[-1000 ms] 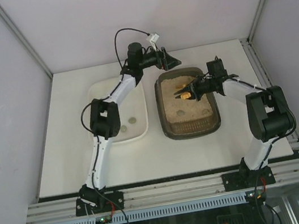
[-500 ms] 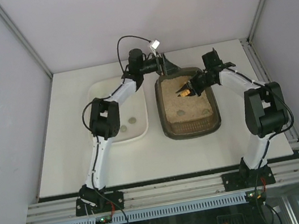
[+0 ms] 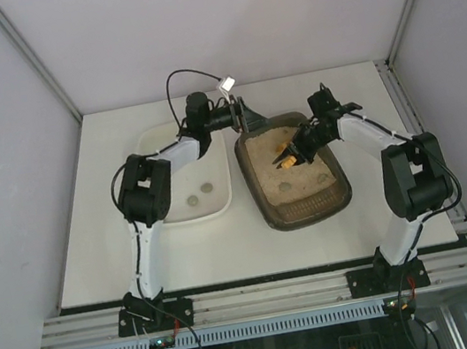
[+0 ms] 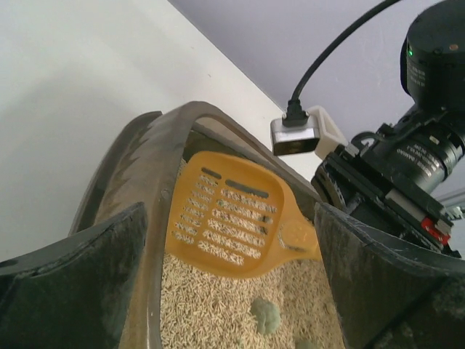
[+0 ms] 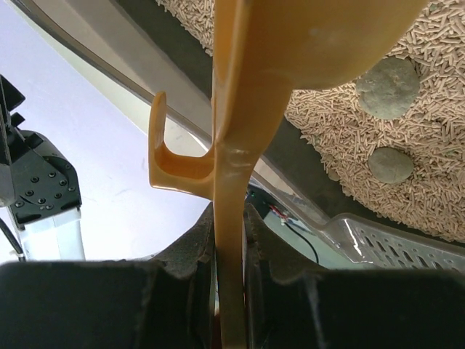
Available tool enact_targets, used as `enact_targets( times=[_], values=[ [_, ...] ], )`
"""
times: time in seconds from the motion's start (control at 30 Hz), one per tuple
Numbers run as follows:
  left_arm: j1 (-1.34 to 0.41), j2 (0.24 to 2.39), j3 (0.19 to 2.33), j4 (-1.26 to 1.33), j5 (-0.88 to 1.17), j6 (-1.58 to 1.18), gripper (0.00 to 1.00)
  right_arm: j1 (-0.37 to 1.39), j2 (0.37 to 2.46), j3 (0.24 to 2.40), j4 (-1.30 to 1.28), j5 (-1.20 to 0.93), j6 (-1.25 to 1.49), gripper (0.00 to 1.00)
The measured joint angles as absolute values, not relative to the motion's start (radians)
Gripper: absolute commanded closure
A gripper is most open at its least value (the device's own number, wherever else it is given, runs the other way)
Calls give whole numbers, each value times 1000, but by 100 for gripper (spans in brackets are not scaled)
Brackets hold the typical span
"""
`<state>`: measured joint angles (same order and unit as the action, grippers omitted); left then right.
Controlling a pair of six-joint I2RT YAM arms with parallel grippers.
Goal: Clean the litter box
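While clamping the orange slotted plastic scoop (image 4: pixel 229 218) in right jaws, with left jaws apart astride the rim of the dark brown-grey rectangular plastic litter box (image 3: pixel 308 216) mid-desk (image 3: pixel 141 262), needed shallow slides under grey clumps (image 5: pixel 389 83).

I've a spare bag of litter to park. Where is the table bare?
Bare table runs along the near edge, in front of the white tub and litter box, and left of the tub. Crowded: the box's far end, where the left gripper and the right gripper with its scoop meet.
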<state>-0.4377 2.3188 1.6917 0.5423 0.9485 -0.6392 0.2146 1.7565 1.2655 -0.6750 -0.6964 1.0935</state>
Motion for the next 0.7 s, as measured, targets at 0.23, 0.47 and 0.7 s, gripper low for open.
enact_targets(
  times=[0.23,0.47,0.7],
  values=[
    [-421,2202,1504,591,954,-647,0,228,1720,1256,-764,-697,989,100],
    [-423,2095,1332,696,986,-732,0,255,1687,1187,-796,-702,958,100],
    [-435,2081,1292,781,1007,-838,0,282,1707,1184,-793,-701,951,100]
  ],
)
